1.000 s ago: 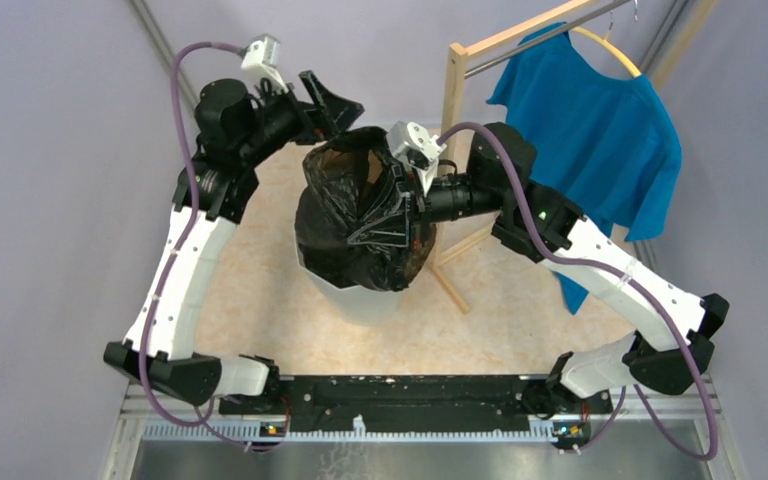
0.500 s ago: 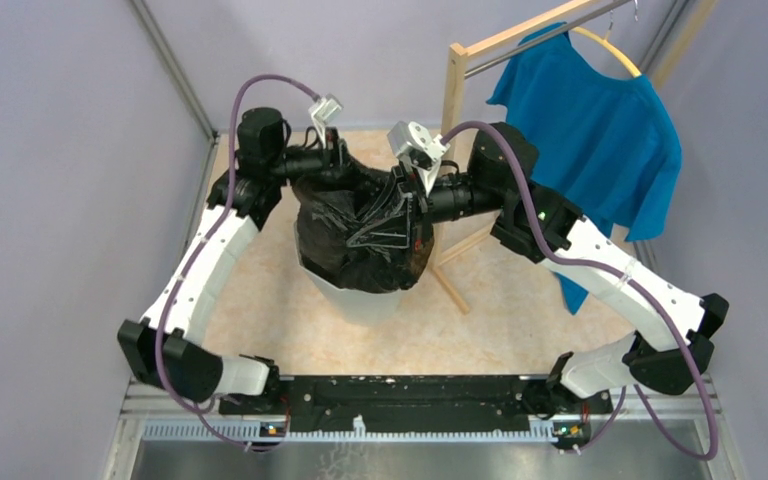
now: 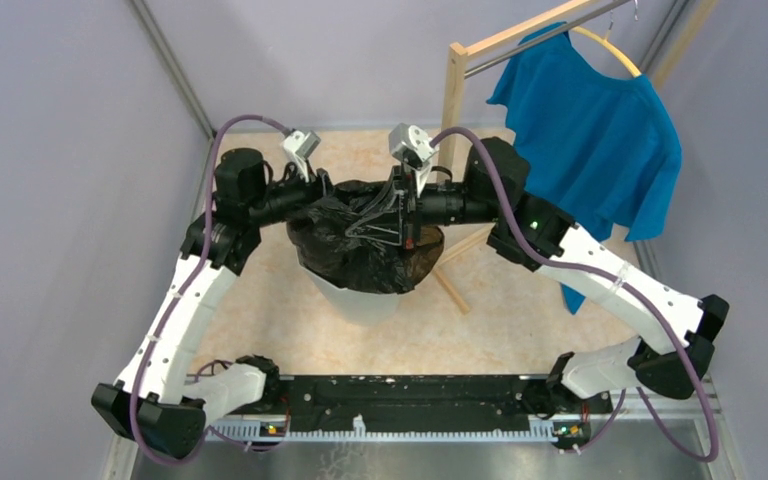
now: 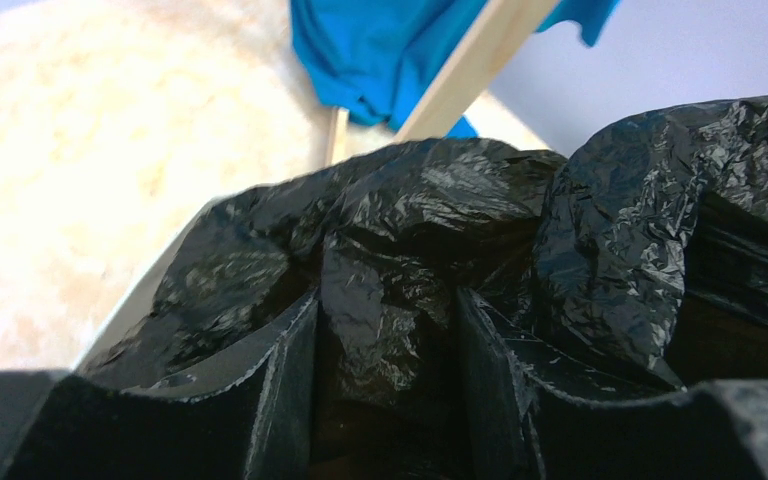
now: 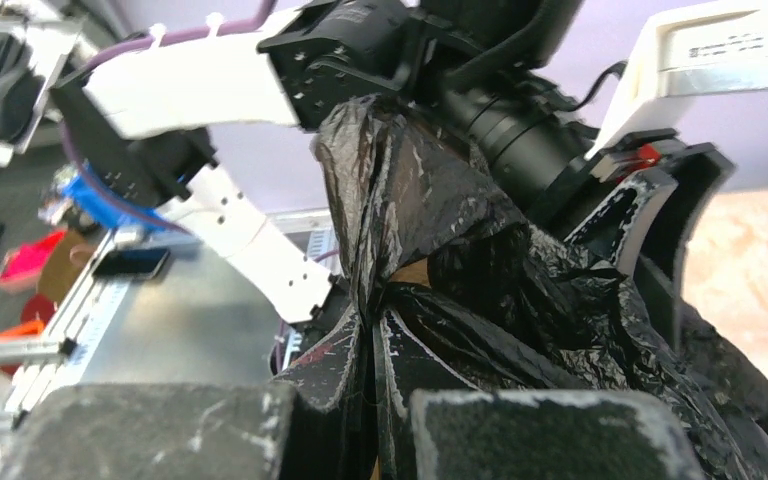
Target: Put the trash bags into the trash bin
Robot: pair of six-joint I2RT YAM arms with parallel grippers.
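The black trash bag (image 3: 360,255) is bunched in the mouth of the white bin (image 3: 360,305) and bulges over its rim. My left gripper (image 3: 332,195) is at the bag's top left. In the left wrist view its jaws (image 4: 387,310) stand partly apart with a wad of bag (image 4: 610,220) filling the gap. My right gripper (image 3: 388,212) is on the bag's top right. In the right wrist view its jaws (image 5: 372,330) are pinched nearly together on a thin fold of bag (image 5: 520,290). The bin's pale rim (image 4: 130,300) shows beside the bag.
A wooden rack (image 3: 453,90) stands just right of the bin, its foot (image 3: 450,285) on the floor beside it. A blue shirt (image 3: 600,130) hangs on it behind my right arm. Grey walls close in on the left and right.
My left gripper swung from open above and behind the bag down onto its top left and half closed around a wad of it. The bag is pressed lower into the bin. My right gripper kept its hold.
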